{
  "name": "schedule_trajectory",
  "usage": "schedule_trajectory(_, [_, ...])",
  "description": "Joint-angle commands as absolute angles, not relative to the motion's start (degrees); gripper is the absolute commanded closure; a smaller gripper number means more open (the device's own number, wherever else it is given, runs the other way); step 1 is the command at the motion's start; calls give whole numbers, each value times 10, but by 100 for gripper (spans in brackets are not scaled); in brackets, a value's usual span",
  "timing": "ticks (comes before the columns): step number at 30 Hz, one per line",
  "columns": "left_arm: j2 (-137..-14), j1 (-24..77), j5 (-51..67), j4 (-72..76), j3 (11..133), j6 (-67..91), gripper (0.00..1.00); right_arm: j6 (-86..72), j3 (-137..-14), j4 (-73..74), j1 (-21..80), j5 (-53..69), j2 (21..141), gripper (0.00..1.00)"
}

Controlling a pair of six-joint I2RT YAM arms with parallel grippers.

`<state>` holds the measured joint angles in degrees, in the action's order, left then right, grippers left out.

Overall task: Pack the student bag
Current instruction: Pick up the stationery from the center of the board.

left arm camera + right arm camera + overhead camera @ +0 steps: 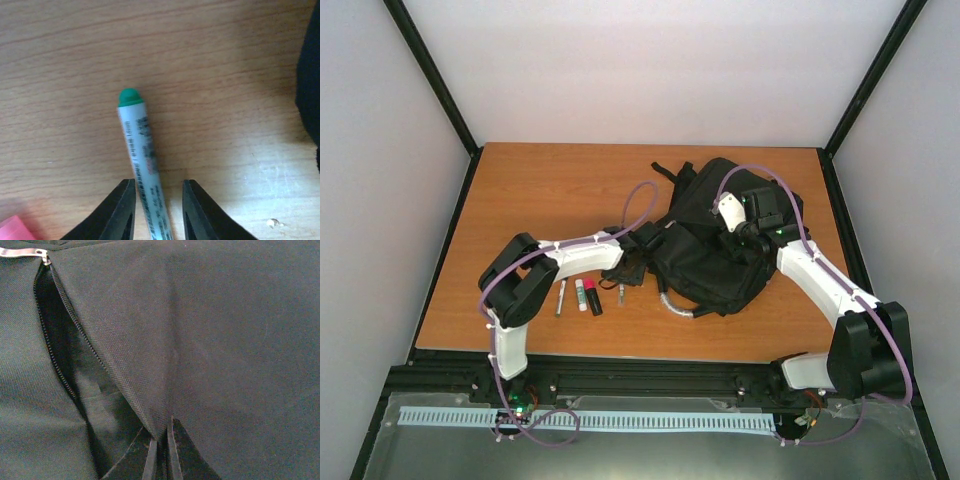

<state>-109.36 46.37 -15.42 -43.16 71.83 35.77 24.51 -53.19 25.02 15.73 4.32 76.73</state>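
**Mia:** What is on the left?

**Tom:** The left hand. It is low over the tabletop. A pen with a green cap lies flat between its two fingers.

**Mia:** Is the hand holding the pen?

**Tom:** No. The fingers are close together, one on each side of the pen. The pen is right by the left finger, but there is a gap by the right finger. So the hand is narrow, not squeezing.

**Mia:** Anything else there?

**Tom:** A pink thing peeks in at the bottom corner.

**Mia:** Where is the bag?

**Tom:** The bag lies on the right half of the tabletop. It is just to the right of the left hand. From that hand's camera, its black edge shows at the right side, near the pen but not touching it.

**Mia:** And the right hand?

**Tom:** The right hand is on top of the bag. It is pinched tight on a fold of the black cloth.

**Mia:** Is the bag open?

**Tom:** Yes. The zip gapes open just left of that hand.
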Motion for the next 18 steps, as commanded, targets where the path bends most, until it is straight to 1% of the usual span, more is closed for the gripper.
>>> schedule_trajectory(1, [-1115,460,-142,-415,716,368,77,243,-531,237,151,38,758,97])
schedule_trajectory(4, [-1117,460,-140,-411,712,372,82,243,-530,237,150,38,757,97])
schedule_trajectory(6, [-1116,461,-140,-411,709,374,83,243,-530,237,150,37,758,97])
schedule_trajectory(9, [-1106,461,-148,-421,707,374,91,243,-530,237,151,38,758,97])
schedule_trajectory(13, [-1066,460,-166,-450,705,374,99,243,-530,237,151,38,755,97])
schedule_trajectory(16, [-1012,461,-171,-476,703,373,99,242,-530,237,151,39,755,97])
schedule_trajectory(18, [-971,461,-155,-483,703,366,99,243,-531,237,151,39,755,97])
